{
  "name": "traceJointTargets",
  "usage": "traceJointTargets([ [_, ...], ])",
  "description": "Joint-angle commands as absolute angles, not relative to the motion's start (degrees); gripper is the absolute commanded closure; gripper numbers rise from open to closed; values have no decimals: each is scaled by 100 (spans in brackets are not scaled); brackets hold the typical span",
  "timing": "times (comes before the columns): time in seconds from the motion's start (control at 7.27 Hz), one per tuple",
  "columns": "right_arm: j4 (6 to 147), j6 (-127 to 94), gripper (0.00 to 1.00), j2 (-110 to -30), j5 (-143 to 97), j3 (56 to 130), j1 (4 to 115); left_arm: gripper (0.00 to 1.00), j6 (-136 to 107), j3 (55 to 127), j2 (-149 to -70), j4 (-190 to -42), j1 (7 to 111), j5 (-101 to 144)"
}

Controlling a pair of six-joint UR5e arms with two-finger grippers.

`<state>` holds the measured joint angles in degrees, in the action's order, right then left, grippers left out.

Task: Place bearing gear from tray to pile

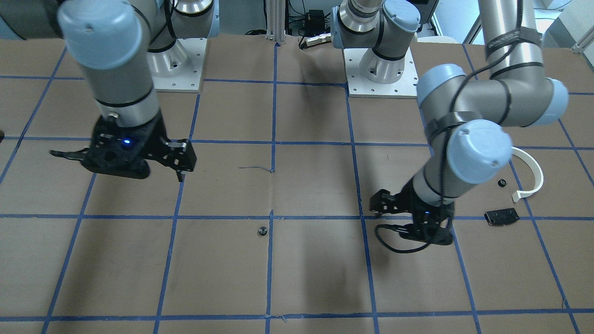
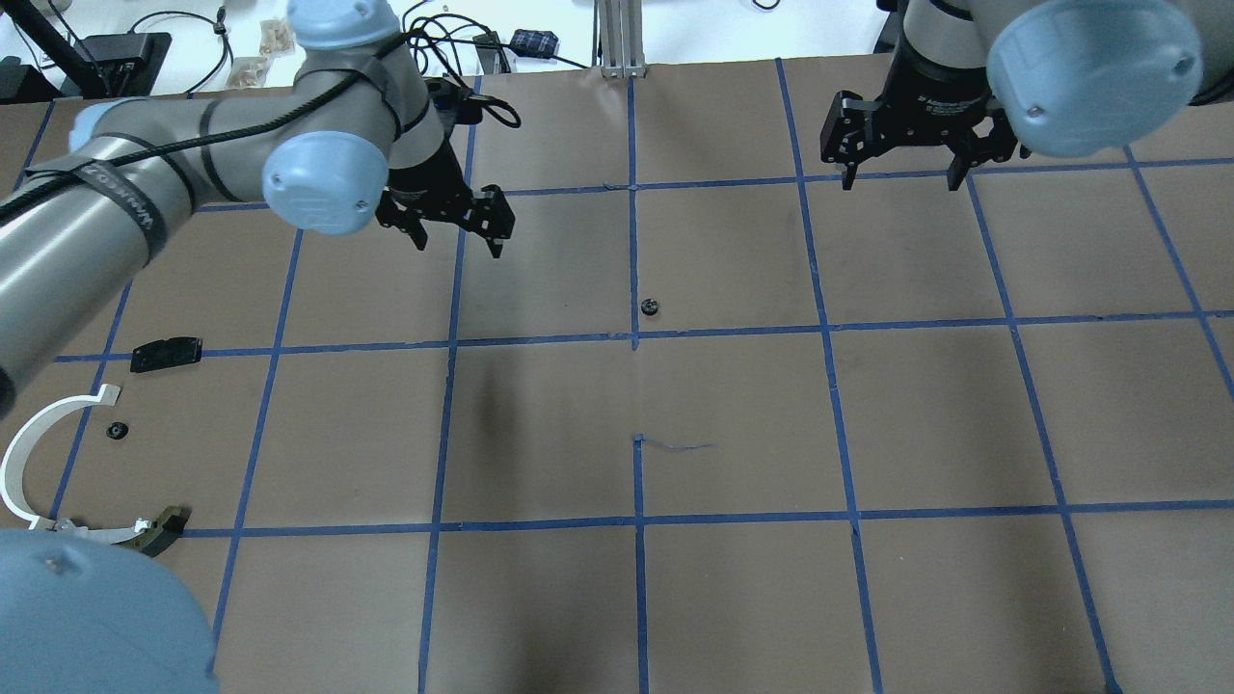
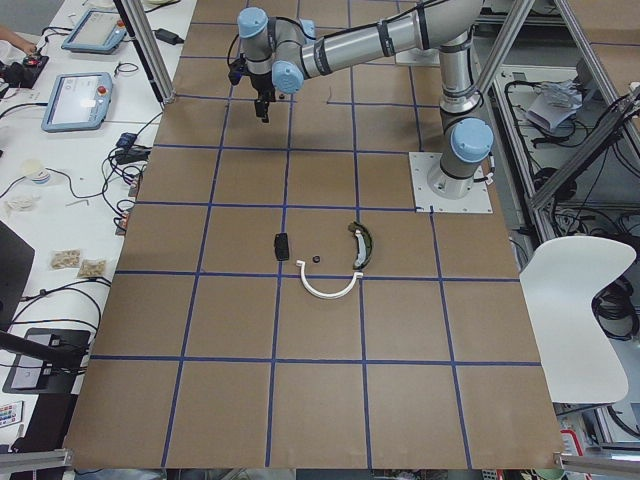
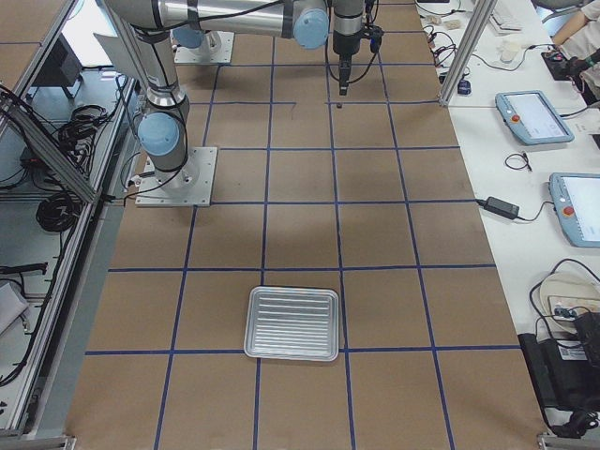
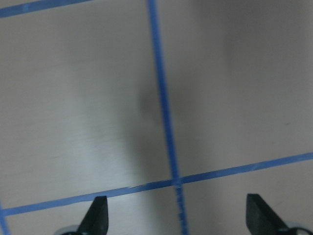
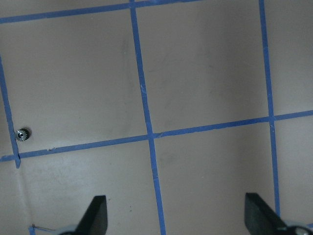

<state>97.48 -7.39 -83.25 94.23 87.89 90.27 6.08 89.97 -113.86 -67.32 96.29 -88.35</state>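
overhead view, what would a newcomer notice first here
The left gripper and right gripper hang open and empty over the far side of the blue-taped brown table. Between them, nearer the middle, one small dark gear lies alone beside the centre tape line. At the near left edge sits the pile: a white arc, a black plate and a second small gear.

Brown table (image 2: 733, 607) gridded with blue tape (image 2: 641, 598), white chair (image 3: 575, 290), tablet (image 4: 534, 117) on bench (image 4: 525, 267)

The left arm (image 1: 478, 148) hides one end of the white arc (image 1: 538, 170); the left wrist view is blurred throughout.
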Motion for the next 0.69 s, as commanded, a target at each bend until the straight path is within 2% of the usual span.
traceJointTargets([
  [0.0, 9589, -755, 0, -8769, 9134, 8789, 8991, 1, 170, 9070, -11854, -5953, 10386, -8807],
  [0.55, 9536, -703, 0, -8771, 9149, 8535, 9009, 0, -367, 9070, -12585, -4739, 11065, -8763],
])
